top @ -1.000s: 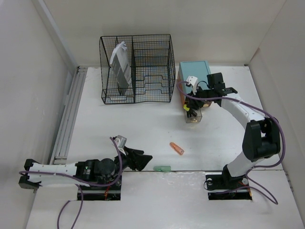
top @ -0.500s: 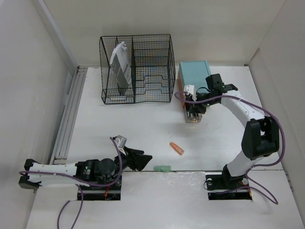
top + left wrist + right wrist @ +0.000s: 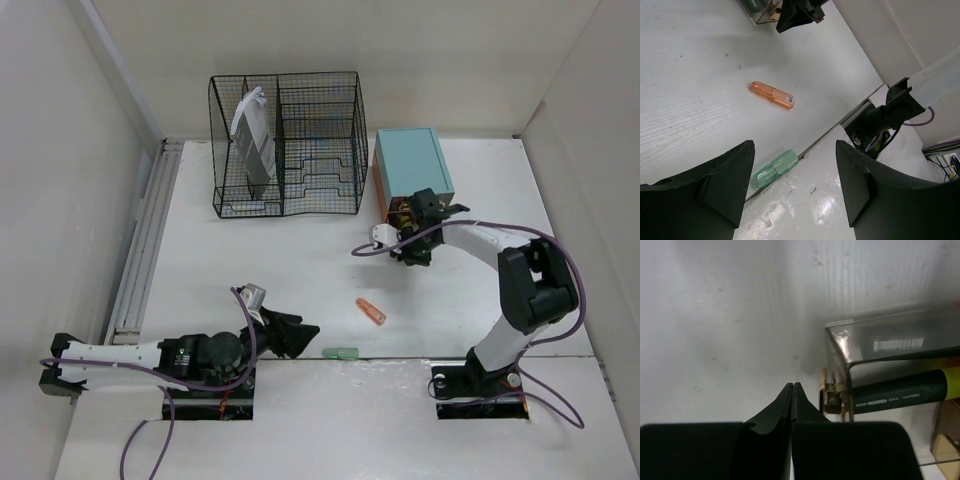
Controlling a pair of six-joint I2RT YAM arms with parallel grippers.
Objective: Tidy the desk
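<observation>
White walls enclose the surface [image 3: 300, 250], which spans the whole work area ahead of both arm bases. A black wire rack [image 3: 290, 140] stands at far centre. To its right is a teal-topped box [image 3: 410, 165] with a clear drawer [image 3: 880, 350] at its near side, containing a dark green pen [image 3: 897, 390]. The right gripper [image 3: 791, 387] is fully closed on nothing, its tips just beside the drawer's front corner. The left gripper [image 3: 794, 150] is spread wide and empty, well above the near-left area. An orange stick [image 3: 772, 95] and a green stick [image 3: 775, 169] lie ahead of it, apart from each other.
</observation>
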